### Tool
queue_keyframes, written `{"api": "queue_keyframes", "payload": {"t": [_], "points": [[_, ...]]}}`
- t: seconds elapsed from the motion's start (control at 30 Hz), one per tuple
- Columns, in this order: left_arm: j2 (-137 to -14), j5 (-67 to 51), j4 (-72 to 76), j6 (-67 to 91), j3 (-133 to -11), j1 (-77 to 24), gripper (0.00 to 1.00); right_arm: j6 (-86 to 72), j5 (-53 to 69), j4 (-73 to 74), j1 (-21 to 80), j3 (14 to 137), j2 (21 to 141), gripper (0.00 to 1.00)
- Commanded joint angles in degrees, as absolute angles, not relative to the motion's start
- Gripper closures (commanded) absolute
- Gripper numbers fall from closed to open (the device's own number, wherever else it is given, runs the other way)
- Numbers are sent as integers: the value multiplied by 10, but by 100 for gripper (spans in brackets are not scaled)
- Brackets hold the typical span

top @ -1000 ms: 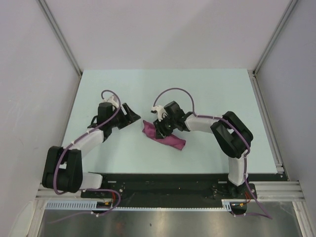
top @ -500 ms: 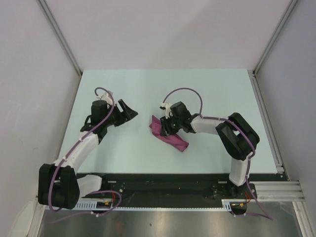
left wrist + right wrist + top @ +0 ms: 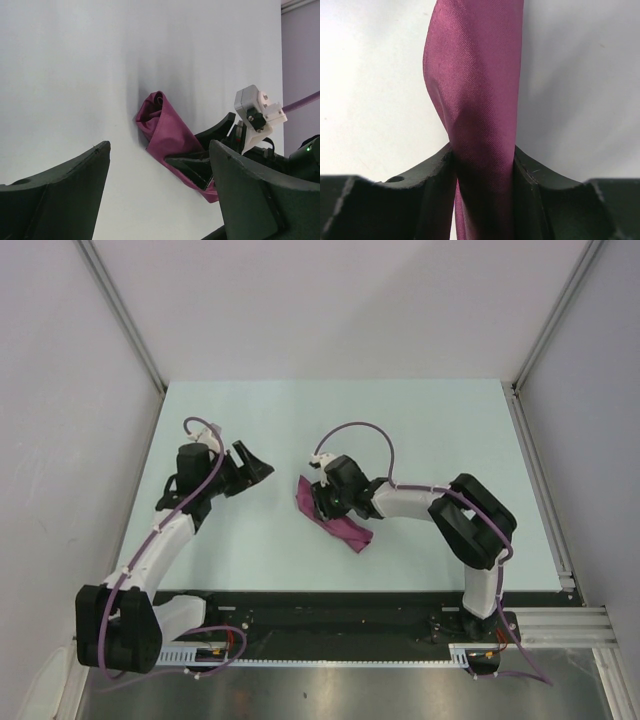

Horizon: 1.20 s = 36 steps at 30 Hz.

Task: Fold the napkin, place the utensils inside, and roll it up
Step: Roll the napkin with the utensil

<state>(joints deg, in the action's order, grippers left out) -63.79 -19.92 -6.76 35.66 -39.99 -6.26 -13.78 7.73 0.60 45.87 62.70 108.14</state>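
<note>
Top external view: the napkin [image 3: 335, 517] lies rolled into a short, slanted bundle near the middle of the pale desk [image 3: 430, 430]. The right claw [image 3: 322, 504] sits over the bundle's far-left end. The left claw [image 3: 254, 466] is to the left of the bundle, apart from it, its fingers pointing toward it. From this height the state of the right claw cannot be read.

Right wrist view: this view supplies the grip. Both fingers [image 3: 437, 172] of the right claw [image 3: 483, 157] press against opposite sides of the plum fabric [image 3: 480, 95], so the claw is clamped on the napkin. The cloth runs straight away from the fingers, with a crease on its left side.

Left wrist view: the two fingers [image 3: 70, 185] of the left claw [image 3: 159, 146] stand wide apart with nothing between them. Beyond them the rolled end of the napkin [image 3: 162, 125] rests on the desk, showing its folded layers, with the right claw [image 3: 200, 167] gripping the roll further along.
</note>
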Motion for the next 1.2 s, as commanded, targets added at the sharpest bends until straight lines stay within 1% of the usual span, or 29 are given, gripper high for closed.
{"api": "queue_keyframes", "payload": {"t": [0.0,0.2,0.3,0.33,0.43,0.63,0.8,0.97,1.07,1.17], "points": [[-615,-214,-69,343,-418,-54,16,-153,53,60,492,642,1120,54],[-612,-217,-71,341,-418,-48,14,-154,42,72,504,660,1134,53],[-612,-219,-71,341,-419,-47,14,-154,42,76,506,663,1134,48],[-611,-221,-71,341,-419,-46,14,-154,42,77,506,663,1134,42],[-612,-222,-73,341,-420,-45,14,-151,45,79,505,664,1126,32],[-611,-224,-79,338,-425,-42,12,-136,49,86,499,671,1103,21],[-609,-223,-86,335,-430,-39,11,-119,53,89,492,672,1078,13],[-608,-223,-98,328,-439,-34,10,-111,60,94,484,674,1025,7],[-606,-215,-116,318,-449,-28,5,-117,63,88,475,665,978,5],[-601,-215,-138,304,-461,-12,3,-122,70,90,458,656,943,2]]}}
